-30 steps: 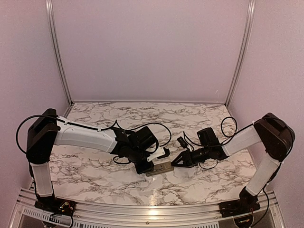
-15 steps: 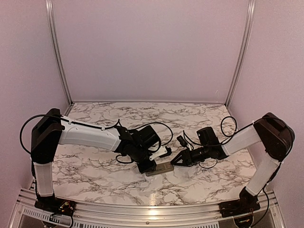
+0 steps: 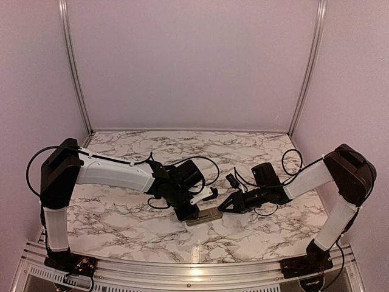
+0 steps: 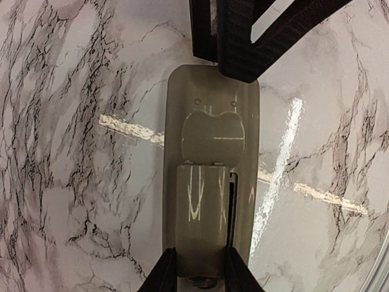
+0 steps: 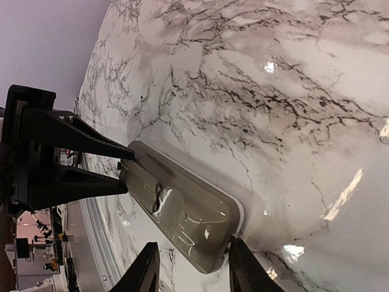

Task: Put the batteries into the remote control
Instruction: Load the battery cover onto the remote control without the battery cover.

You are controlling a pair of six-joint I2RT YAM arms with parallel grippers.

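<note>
The remote control [image 3: 208, 216] lies back-up on the marble table, tan-grey, between both grippers. My left gripper [image 4: 202, 277] is shut on the sides of the tan battery cover [image 4: 200, 207], which sits slightly askew with a dark slit along its right edge. The left gripper also shows in the top view [image 3: 192, 215]. My right gripper [image 5: 191, 243] is open, its fingers straddling the remote's [image 5: 182, 207] other end, one finger touching a corner. It also shows in the top view [image 3: 223, 208]. No loose battery shows in any view.
Marble table [image 3: 121, 225] with an aluminium rail along the near edge [image 3: 182, 271]. Black cables loop behind both wrists [image 3: 292, 159]. Pale walls enclose the back and sides.
The left arm has shifted slightly right and its gripper has settled closer on the remote's end. The right gripper has edged a little towards the remote. The remote has barely moved.
</note>
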